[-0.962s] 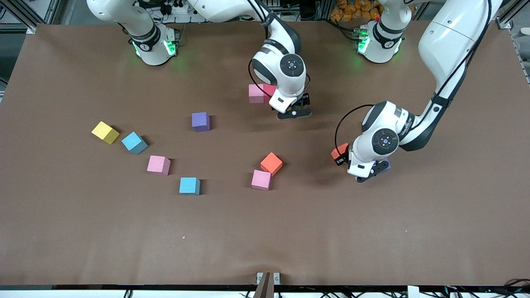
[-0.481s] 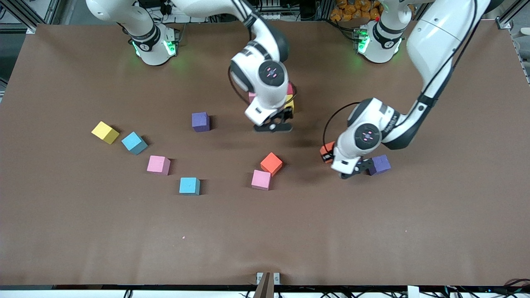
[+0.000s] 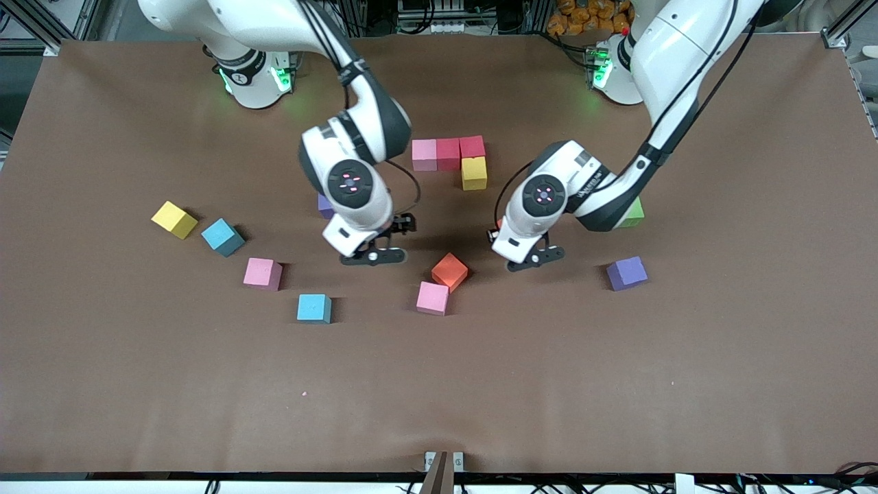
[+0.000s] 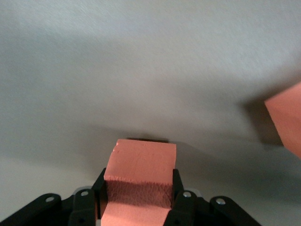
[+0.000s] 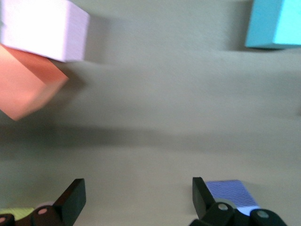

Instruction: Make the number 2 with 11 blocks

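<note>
Right arm's end of the desk (image 3: 137, 384): a loose yellow cube (image 3: 173, 219), a blue cube (image 3: 222, 237), a pink cube (image 3: 263, 273) and a second blue cube (image 3: 314, 308) lie in a curved line, each nearer the front camera than the one before.
Right claw (image 3: 374, 250): fingers spread wide with nothing between them, high over bare desk. A purple cube (image 3: 324, 204) shows partly from under its wrist.
Middle of the desk: a loose orange cube (image 3: 450, 271) touches a second pink cube (image 3: 433, 298) at a corner.
Number 2 so far: a pink block (image 3: 424, 154), a red block (image 3: 448, 154) and another red block (image 3: 472, 146) sit in a touching row near the arm bases. A yellow block (image 3: 474, 173) sits against the last one, nearer the camera.
Left claw (image 4: 137, 188): pressed onto a held orange cube (image 4: 141, 165), over bare desk beside the loose orange cube.
Left arm's end: a green cube (image 3: 634, 213) is half hidden by the left arm. A second purple cube (image 3: 626, 273) lies nearer the camera.
</note>
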`<state>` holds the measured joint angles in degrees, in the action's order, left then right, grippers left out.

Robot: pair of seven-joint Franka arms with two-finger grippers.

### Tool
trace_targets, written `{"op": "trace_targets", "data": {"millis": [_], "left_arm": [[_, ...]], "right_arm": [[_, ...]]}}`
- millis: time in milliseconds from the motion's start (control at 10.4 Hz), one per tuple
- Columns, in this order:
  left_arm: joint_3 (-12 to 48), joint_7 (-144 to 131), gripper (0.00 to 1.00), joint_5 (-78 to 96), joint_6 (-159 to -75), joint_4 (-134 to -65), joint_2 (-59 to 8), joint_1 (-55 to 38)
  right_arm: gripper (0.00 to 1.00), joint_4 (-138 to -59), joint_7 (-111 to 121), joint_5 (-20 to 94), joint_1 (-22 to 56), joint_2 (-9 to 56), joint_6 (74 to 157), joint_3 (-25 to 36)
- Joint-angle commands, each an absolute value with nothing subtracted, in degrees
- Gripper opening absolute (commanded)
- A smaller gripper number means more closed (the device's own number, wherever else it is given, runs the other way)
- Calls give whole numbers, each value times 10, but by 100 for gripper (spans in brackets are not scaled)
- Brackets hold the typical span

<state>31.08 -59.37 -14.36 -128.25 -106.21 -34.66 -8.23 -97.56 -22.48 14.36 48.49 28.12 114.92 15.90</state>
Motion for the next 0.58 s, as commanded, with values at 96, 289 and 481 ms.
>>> {"op": "trace_targets", "data": {"millis": [96,289,481], "left_arm": [[311,-584,37,-168,-1277,-1056,-349,-113],[312,-590,37,-167,-1278,-1055,-350,-124],[312,-595,37,-164,-1280,-1055,-352,-141]], "right_arm": [[100,-1172,-169,122,486,172,1248,158],[100,-1228,-147,122,477,155,1273,161],[100,-1272,-132,122,478,144,1316,161]]}}
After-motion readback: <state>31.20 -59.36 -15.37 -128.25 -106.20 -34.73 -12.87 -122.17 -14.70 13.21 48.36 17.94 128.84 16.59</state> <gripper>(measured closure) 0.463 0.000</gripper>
